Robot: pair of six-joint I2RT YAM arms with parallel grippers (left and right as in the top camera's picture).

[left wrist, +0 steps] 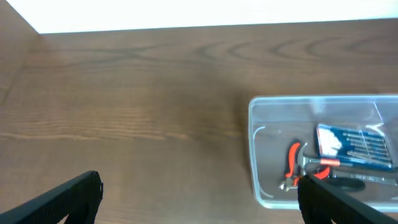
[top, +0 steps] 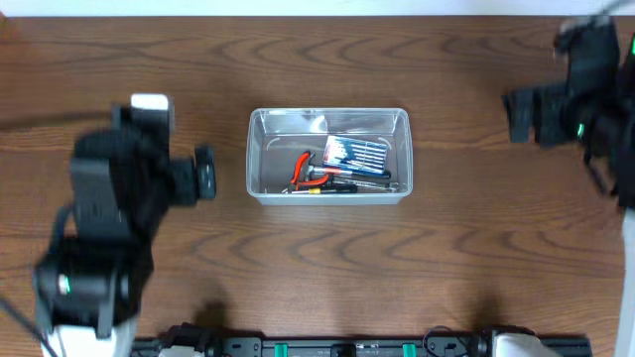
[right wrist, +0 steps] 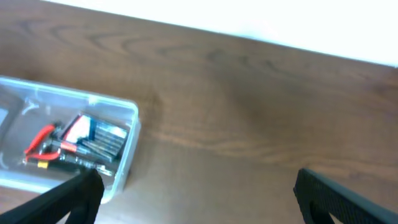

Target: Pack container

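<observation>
The container (top: 260, 159) is a clear plastic bin at the table's middle. It holds red-handled pliers (top: 300, 171), a blue packet of bits (top: 355, 154) and other small tools. It also shows in the left wrist view (left wrist: 261, 155) and the right wrist view (right wrist: 127, 146). My left gripper (top: 205, 177) is open and empty, left of the container; its fingers show in the left wrist view (left wrist: 199, 199). My right gripper (top: 518, 111) is open and empty, far to the container's right; its fingers show in the right wrist view (right wrist: 199, 193).
The brown wooden table (top: 446, 248) ends at a pale far edge (top: 298, 8). A black rail with fittings (top: 347, 347) runs along the near edge.
</observation>
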